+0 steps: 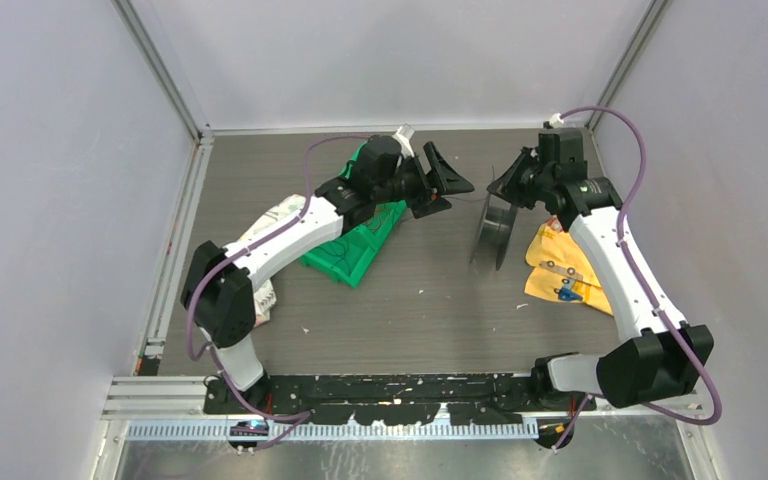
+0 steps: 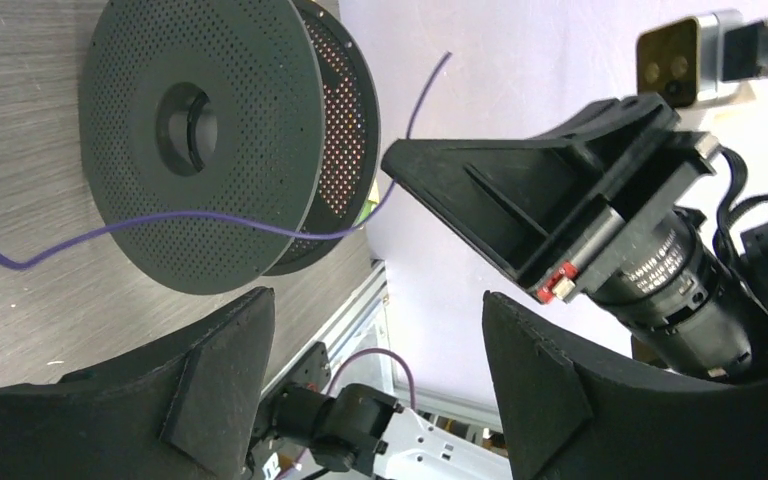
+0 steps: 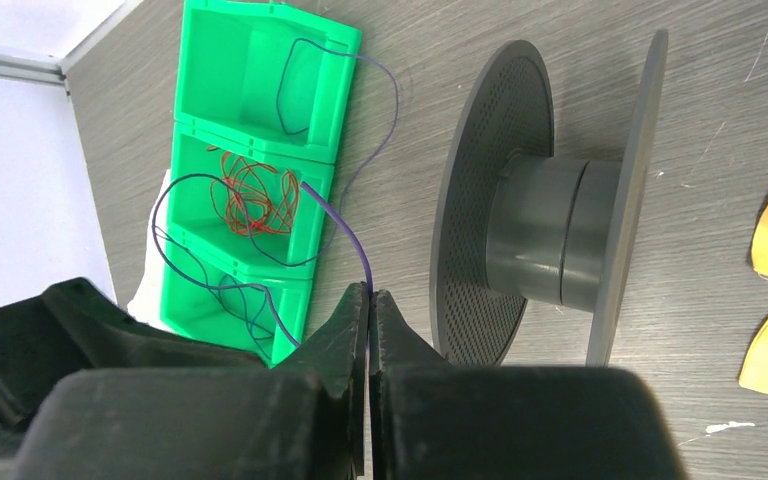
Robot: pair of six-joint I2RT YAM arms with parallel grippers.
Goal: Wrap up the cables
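Seen from above, two white and black robot arms reached over a dark grey wood-grain table [image 1: 410, 320]. The right gripper [image 3: 370, 296], at about 2 o'clock from the table's middle, had its two black fingers pressed tightly together, pinching one very thin purple cable [image 3: 345, 230] at the very tips. From that pinch a short free end of the cable stuck out toward 11 o'clock in the right wrist view, and the rest curved away to a bright green plastic tray [image 3: 185, 110] with three compartments in a row. The left gripper [image 2: 375, 315], at about 1 o'clock from the table's middle, had its fingers spread wide with nothing between them and nothing touching them. In its own wrist view, the purple cable crossed well ahead of its fingertips, in front of the face of the spool. There was one wide black two-flanged spool [image 3: 550, 235] with perforated flanges. It stood on edge on the table at about 3 o'clock, just below the right gripper and apart from both grippers. The tray lay at about 9 o'clock, partly under the left arm. Its middle compartment held one loose coil of orange-red wire [image 3: 255, 195]. Thin dark loops lay across all three compartments, but how many separate strands they made could not be counted. One crumpled yellow cloth or bag [image 1: 560, 270] lay at about 4 o'clock beside the spool, under the right arm.
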